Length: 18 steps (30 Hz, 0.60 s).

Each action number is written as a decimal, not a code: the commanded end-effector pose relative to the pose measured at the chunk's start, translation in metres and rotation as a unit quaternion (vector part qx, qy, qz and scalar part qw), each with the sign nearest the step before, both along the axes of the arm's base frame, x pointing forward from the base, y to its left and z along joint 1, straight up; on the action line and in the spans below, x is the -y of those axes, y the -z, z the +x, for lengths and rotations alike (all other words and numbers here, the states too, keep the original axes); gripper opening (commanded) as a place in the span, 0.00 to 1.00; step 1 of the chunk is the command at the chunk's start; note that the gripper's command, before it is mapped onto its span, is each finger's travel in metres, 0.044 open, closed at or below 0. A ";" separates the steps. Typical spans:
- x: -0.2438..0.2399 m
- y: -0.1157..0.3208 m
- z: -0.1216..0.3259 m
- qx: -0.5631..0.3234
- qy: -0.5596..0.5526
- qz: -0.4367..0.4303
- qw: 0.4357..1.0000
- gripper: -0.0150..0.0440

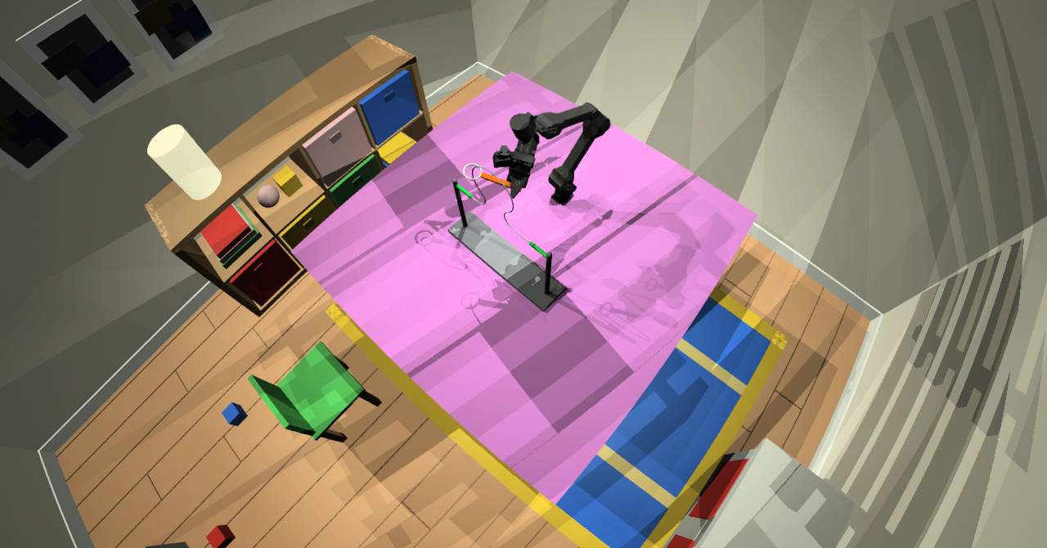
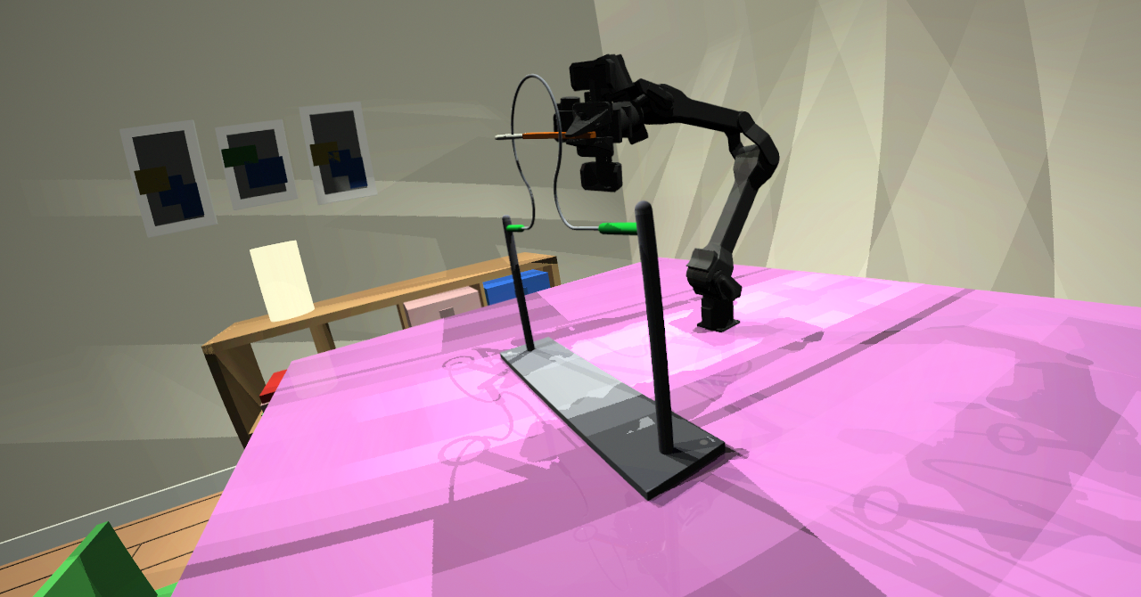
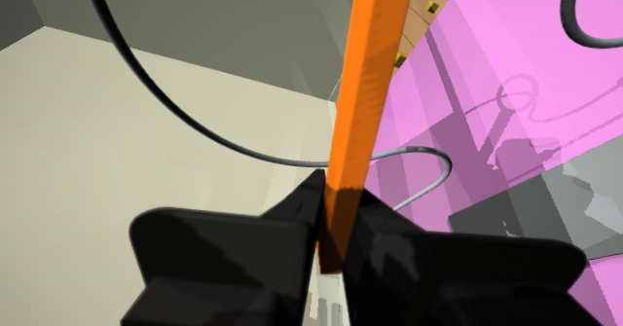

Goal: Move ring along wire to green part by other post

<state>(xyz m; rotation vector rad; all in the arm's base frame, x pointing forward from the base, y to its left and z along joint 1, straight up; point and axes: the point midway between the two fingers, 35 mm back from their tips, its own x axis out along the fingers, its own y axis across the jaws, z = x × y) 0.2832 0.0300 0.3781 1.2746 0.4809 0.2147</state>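
Observation:
The ring (image 1: 464, 170) (image 2: 502, 137) is pale, nearly level and edge-on in the exterior view, at the far-post side of the grey wire loop (image 2: 513, 107) (image 3: 161, 97). The wire appears to pass through it; any clearance cannot be told. My gripper (image 1: 515, 185) (image 2: 570, 135) (image 3: 328, 178) is shut on the orange handle (image 1: 495, 178) (image 2: 539, 135) (image 3: 372, 73), high above the table. The loop's other side crosses the handle near the fingers in the exterior view. Green parts (image 1: 463, 190) (image 1: 537, 249) (image 2: 618, 228) adjoin both posts (image 1: 460, 209) (image 1: 548, 275) (image 2: 653, 330). The ring is outside the wrist view.
The posts stand on a grey base plate (image 1: 494, 248) (image 2: 570, 382) on the pink table (image 1: 410, 288) (image 2: 358, 442). The arm's base (image 1: 562, 191) (image 2: 717, 314) stands behind the wire. A shelf (image 1: 293, 131) and a green chair (image 1: 318, 391) are beside the table.

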 end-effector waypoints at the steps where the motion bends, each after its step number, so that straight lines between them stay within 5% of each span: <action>1: 0.001 0.000 0.000 0.001 0.001 -0.026 1.000 0.00; 18: 0.003 0.007 0.000 -0.003 0.004 -0.133 0.991 0.00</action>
